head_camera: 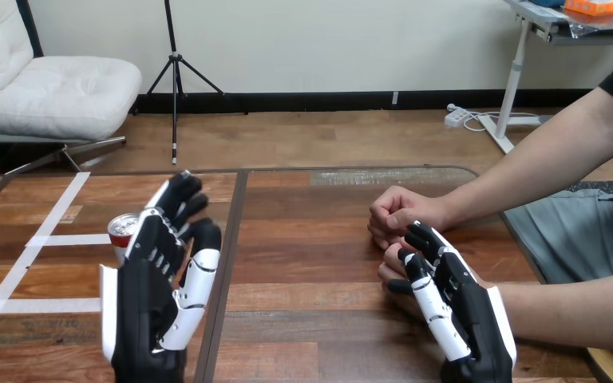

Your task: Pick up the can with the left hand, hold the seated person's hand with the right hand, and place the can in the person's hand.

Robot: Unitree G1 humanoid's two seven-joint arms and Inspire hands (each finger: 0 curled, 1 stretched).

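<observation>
While the left robot hand (160,287) hovers with fingers loosely spread and nothing in its grasp, the can (122,231) stands upright on the surface (311,271) just behind it, partly hidden; the right robot hand (459,307), fingers nearly straight, hovers in front of the person's nearer hand (389,270), with no grip visible; the person's farther hand (399,214) rests closed just beside; a sideways brush from the left fingers could tip the can, and a closed palm would leave it nowhere to land.
</observation>
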